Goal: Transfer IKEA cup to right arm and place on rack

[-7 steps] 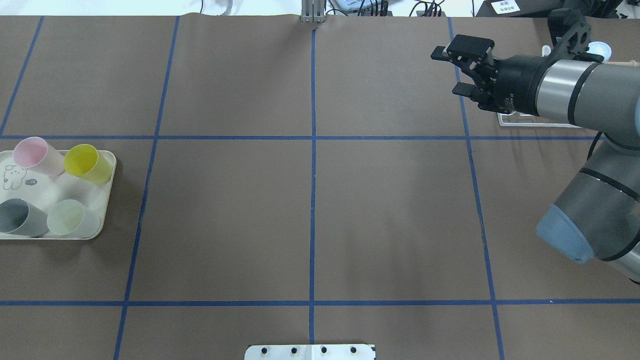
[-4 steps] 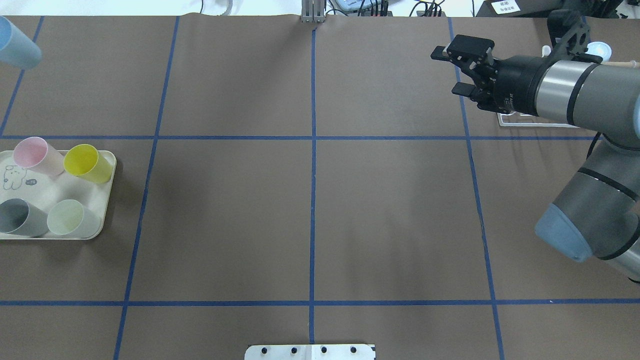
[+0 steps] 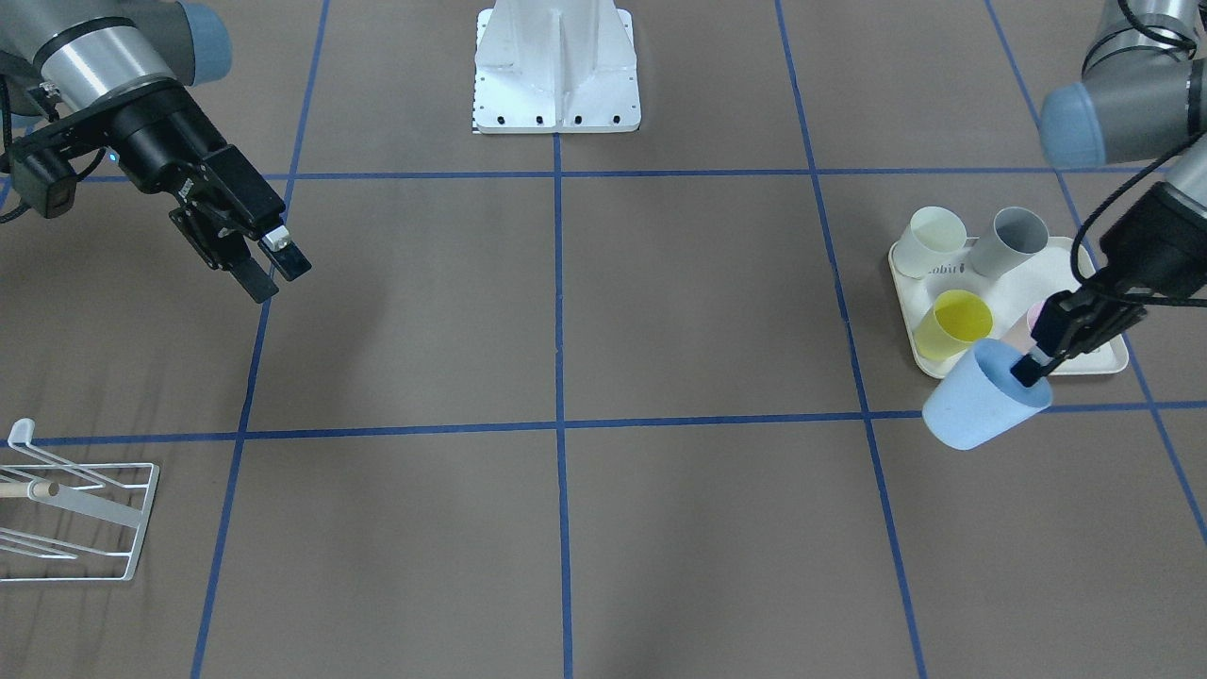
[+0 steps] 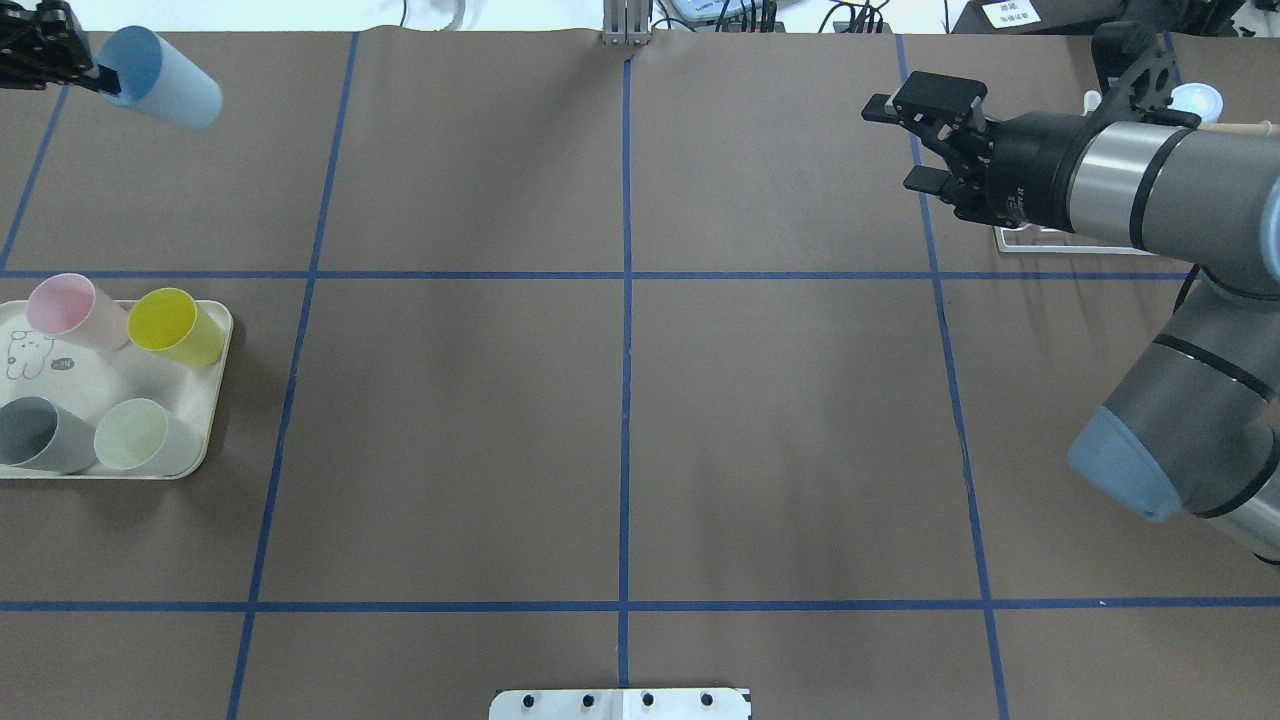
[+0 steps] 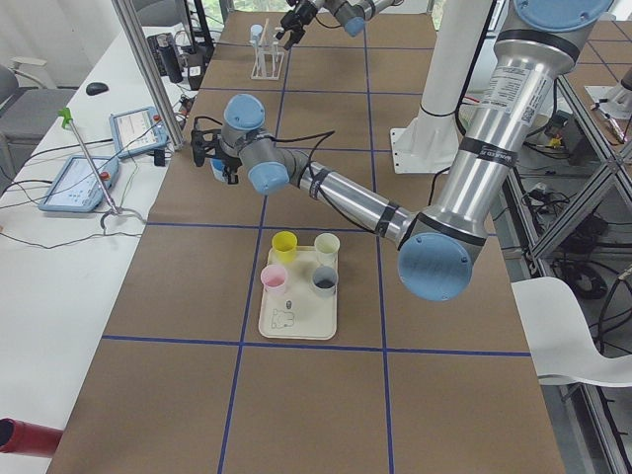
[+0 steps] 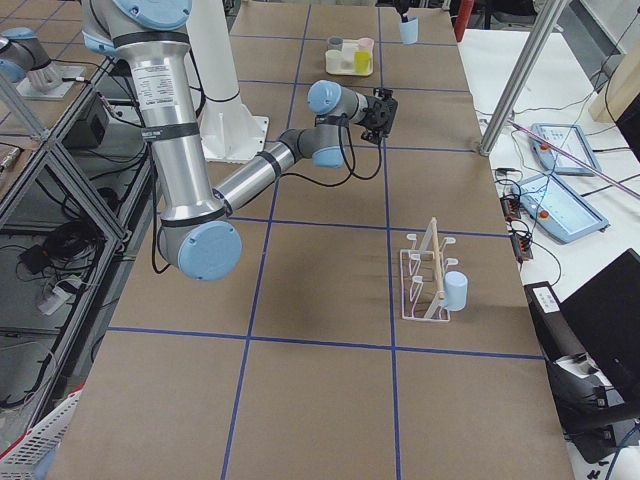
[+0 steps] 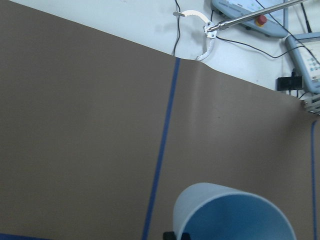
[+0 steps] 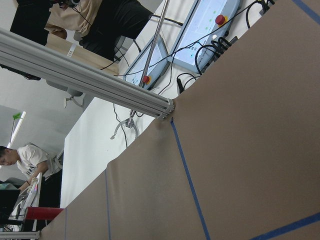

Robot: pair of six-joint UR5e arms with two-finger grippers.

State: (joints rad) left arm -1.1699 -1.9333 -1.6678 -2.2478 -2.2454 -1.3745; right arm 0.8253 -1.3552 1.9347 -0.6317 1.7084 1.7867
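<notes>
Over brown paper (image 3: 660, 302), left claw (image 3: 1024, 373) pinches rim of blue cup (image 3: 971, 405).

This was a robotics lab. A long table (image 4: 450, 420) under brown paper carried a grid of blue tape (image 4: 625, 400). At its six o'clock edge in the overhead view, a white pedestal (image 3: 556, 66) bore the left arm (image 5: 346, 197) and the right arm (image 6: 250, 175). Along the twelve o'clock side stood a metal post (image 6: 520, 75) and a white bench (image 5: 59, 257) with control tablets (image 5: 79, 183), red stop buttons and cables (image 8: 210, 50). A person (image 8: 27, 160) showed beyond.
</notes>
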